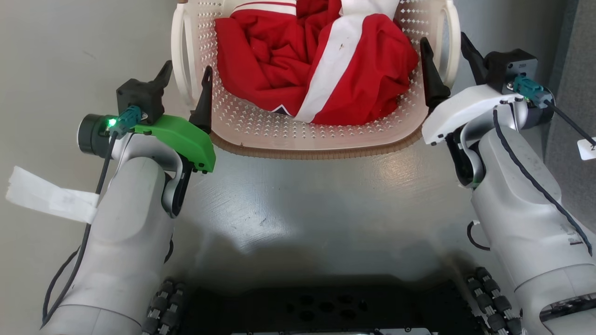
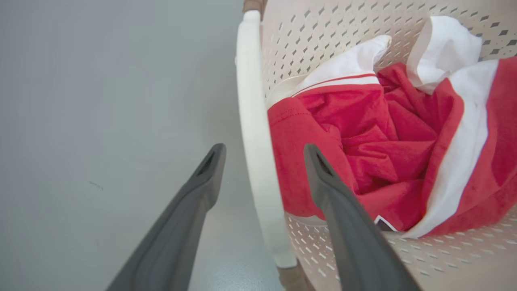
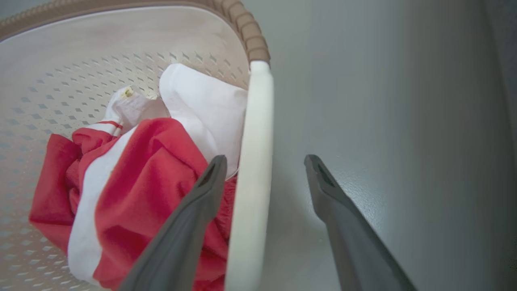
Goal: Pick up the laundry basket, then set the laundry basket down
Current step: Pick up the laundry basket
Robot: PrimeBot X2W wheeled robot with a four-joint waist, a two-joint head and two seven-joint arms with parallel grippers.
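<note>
The laundry basket (image 1: pixel 316 150), cream, perforated and trimmed with a brown rim, stands on the grey floor ahead of me. A red and white garment (image 1: pixel 326 60) lies crumpled inside it. My left gripper (image 1: pixel 186 70) is open and straddles the basket's white left handle (image 2: pixel 253 121), one finger outside and one inside the basket. My right gripper (image 1: pixel 443 41) is open too, astride the white right handle (image 3: pixel 252 161). In both wrist views a gap shows between the fingers and the handle. The left gripper (image 2: pixel 262 151) and the right gripper (image 3: pixel 265 158) hold nothing.
A strip of white tape (image 1: pixel 46 195) is stuck to the cable on my left arm. My dark wheeled base (image 1: pixel 326 307) sits at the bottom of the head view. A dark grey panel (image 1: pixel 575 70) stands at the far right, with a small white tag (image 1: pixel 586 149) near it.
</note>
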